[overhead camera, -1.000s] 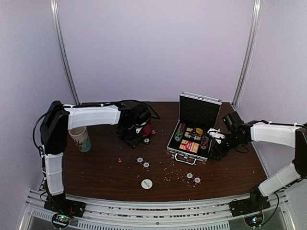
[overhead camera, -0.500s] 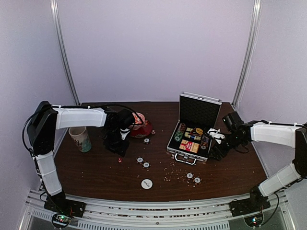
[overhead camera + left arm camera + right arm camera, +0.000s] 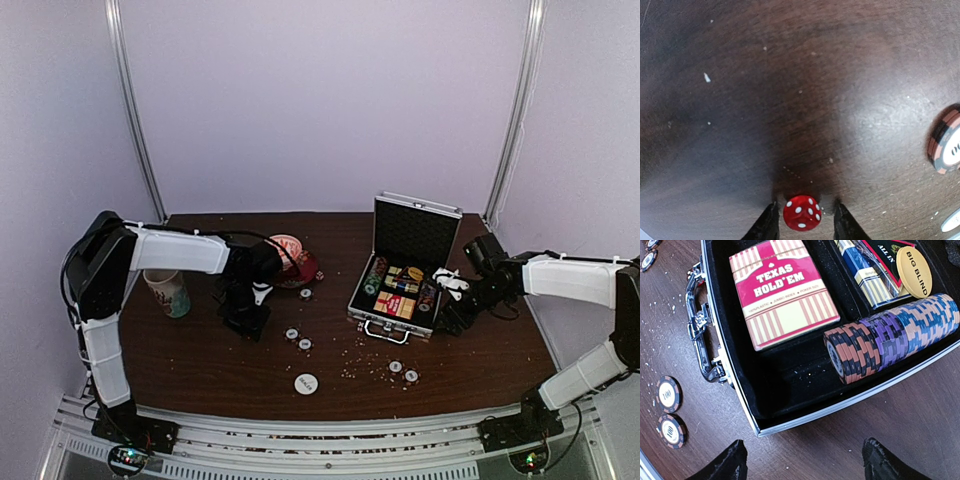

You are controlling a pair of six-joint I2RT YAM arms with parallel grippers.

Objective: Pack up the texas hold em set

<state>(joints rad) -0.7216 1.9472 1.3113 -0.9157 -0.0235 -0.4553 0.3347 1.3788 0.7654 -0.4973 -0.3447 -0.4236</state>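
From above, the left gripper (image 3: 246, 318) stood low on the table (image 3: 200, 370), on the near side of the red-white bowl (image 3: 293, 262) and to the right of the paper cup (image 3: 170, 290). That view hid its fingers and whatever lay under them. The left wrist view showed it: a small red die (image 3: 802, 212) lay on the wood between the two fingertips (image 3: 769, 226). The jaws were only a little wider than the die, and a thin gap showed on its right side, so the die was framed but not squeezed. A brown-rimmed chip (image 3: 946, 145) lay flat at the right edge of that view.

The briefcase (image 3: 372, 305) stood open on the right half of the table, with its lid upright on the far side and its handle (image 3: 702, 335) toward the near edge. From above its contents were only spots of colour. The right wrist view made them clear: a red-yellow card box (image 3: 782, 290) marked TEXAS HOLD'EM, a row of chips (image 3: 890, 335) standing on edge along the right wall, and a gold disc (image 3: 917, 271) marked BIG BLIND. The right gripper (image 3: 808, 462) was spread wide and held nothing, its fingers over bare wood just beside the case's right rim. Two loose chips marked 100 (image 3: 668, 395) lay near the handle. Only the top view showed the whole white disc (image 3: 306, 382), which lay alone toward the near edge.
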